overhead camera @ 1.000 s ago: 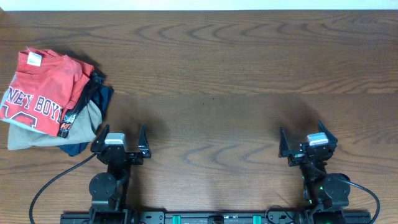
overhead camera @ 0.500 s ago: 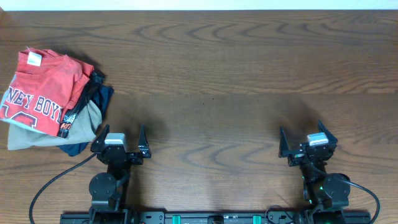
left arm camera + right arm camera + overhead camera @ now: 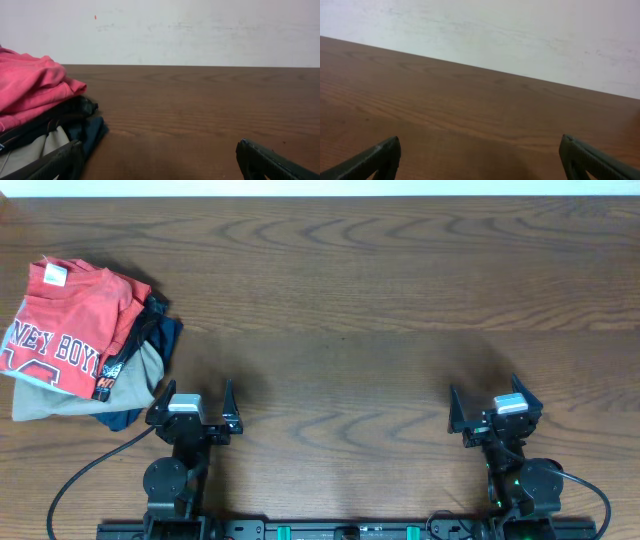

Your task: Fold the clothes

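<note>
The red-orange T-shirt (image 3: 68, 325) with white lettering and a white neck tag lies folded on top of a pile at the table's far left. It also shows as a pink-red bundle in the left wrist view (image 3: 27, 90). My left gripper (image 3: 196, 402) is open and empty near the front edge, just right of the pile; its fingers show in the left wrist view (image 3: 160, 162). My right gripper (image 3: 483, 405) is open and empty at the front right, over bare wood, as its wrist view shows (image 3: 480, 160).
Under the T-shirt lie a tan garment (image 3: 60, 400), a black one with orange print (image 3: 125, 360) and a navy one (image 3: 165, 340). The wooden table (image 3: 350, 310) ends at a white wall at the back.
</note>
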